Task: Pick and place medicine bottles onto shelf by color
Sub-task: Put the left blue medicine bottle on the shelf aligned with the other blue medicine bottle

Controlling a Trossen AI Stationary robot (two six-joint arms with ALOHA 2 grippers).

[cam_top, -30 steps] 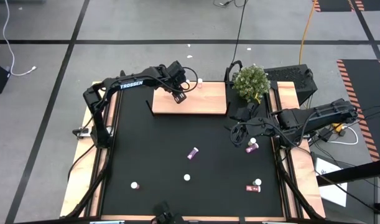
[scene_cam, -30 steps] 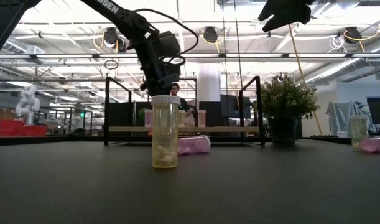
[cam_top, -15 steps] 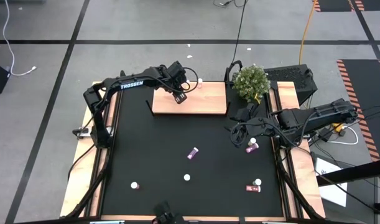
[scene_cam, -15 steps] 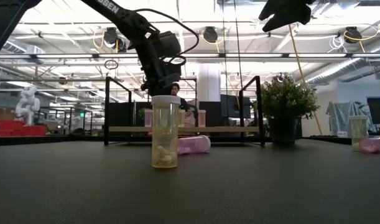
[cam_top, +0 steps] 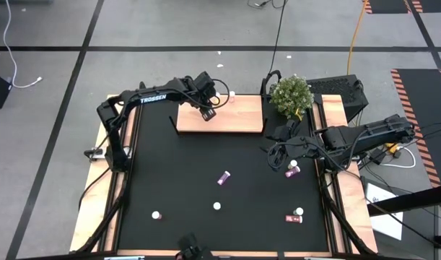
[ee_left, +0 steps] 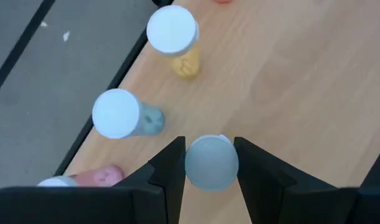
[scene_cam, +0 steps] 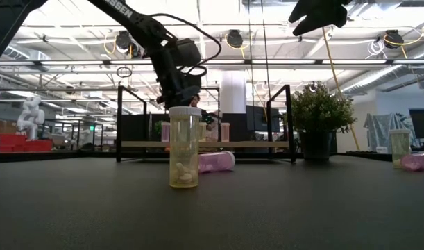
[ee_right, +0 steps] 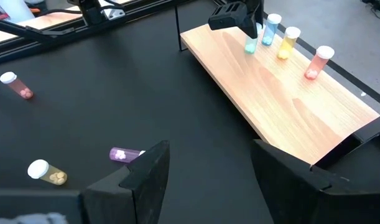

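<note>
The shelf [cam_top: 234, 119] is a light-wood board at the table's far side. My left gripper [cam_top: 208, 112] stands over the shelf's left part, shut on a white-capped, pale blue medicine bottle [ee_right: 250, 43]. Beside that bottle a blue bottle [ee_left: 124, 115], a yellow one [ee_left: 177, 40] and a pink one [ee_right: 317, 62] stand upright on the board. Other bottles are on the black tabletop: a purple one [cam_top: 224, 177] lying down and a yellow one [scene_cam: 184, 147] upright. My right gripper [ee_right: 208, 168] hangs open over the table's right part, with nothing between its fingers. My left gripper pinches the bottle's white cap [ee_left: 193, 168] between its two fingers, one on each side of the cap. The fingers come from above, slanting down. The bottle is upright below them over the shelf; whether its foot rests on the board I cannot tell.
A potted plant [cam_top: 291, 94] stands at the shelf's right end. More bottles lie near the right edge [cam_top: 292, 169] [cam_top: 296, 214], and two stand toward the near edge [cam_top: 156, 215] [cam_top: 217, 206]. The shelf's right end [ee_right: 301, 118] is bare wood.
</note>
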